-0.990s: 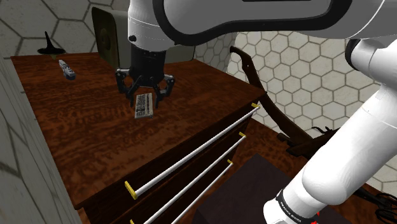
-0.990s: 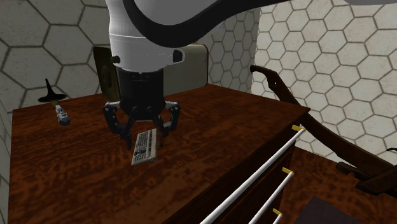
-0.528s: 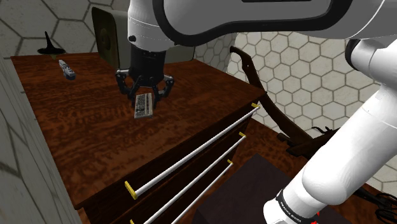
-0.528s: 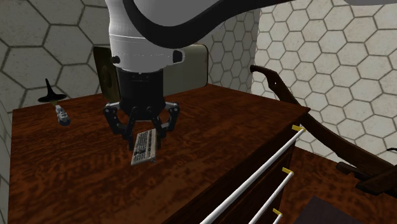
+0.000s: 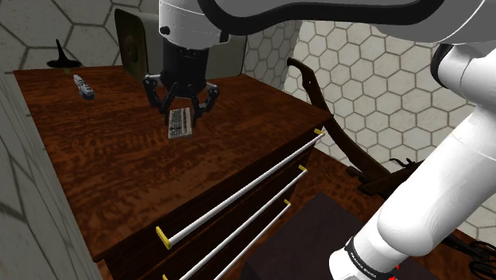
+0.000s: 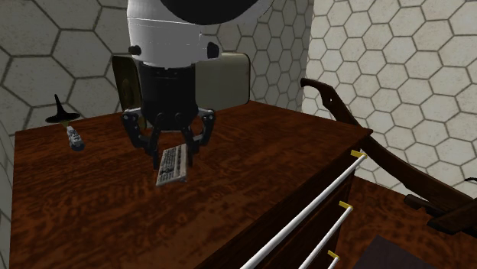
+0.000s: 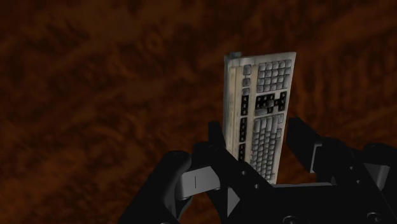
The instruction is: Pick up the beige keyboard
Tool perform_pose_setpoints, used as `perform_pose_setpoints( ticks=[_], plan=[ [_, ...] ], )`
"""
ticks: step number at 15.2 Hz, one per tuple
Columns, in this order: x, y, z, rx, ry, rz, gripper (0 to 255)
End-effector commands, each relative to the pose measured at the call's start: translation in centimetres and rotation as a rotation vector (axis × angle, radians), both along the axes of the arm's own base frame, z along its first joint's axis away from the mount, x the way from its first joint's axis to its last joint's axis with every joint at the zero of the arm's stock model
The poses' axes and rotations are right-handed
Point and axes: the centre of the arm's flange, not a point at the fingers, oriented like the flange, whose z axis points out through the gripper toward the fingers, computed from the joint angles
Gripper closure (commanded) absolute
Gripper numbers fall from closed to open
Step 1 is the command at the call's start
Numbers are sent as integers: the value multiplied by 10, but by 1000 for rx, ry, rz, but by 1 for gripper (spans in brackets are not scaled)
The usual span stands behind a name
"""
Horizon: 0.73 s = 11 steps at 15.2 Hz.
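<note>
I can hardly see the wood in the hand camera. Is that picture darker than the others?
Yes: the wrist view is dim, its wooden top a murky red-brown and only the keyboard pale; the shoulder view shows the wood's grain more clearly; the second exterior view is evenly lit, with a bright hexagon wall.

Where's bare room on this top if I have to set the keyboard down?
Widest bare patch: the wooden top between the keyboard and the front edge above the drawer handles. Also bare beside the keyboard toward the shoulder view's right. Crowded along the back: small grey object, black cone, beige box.
</note>
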Motion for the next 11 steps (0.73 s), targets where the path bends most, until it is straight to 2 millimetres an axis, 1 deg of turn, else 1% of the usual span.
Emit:
perform_pose_setpoints(
  ticks=[1, 9, 11],
  plan=[
    [1, 0, 11, 0, 0, 0, 255],
    [1, 0, 54, 0, 0, 0, 255],
    [1, 0, 54, 0, 0, 0, 255]
  ],
)
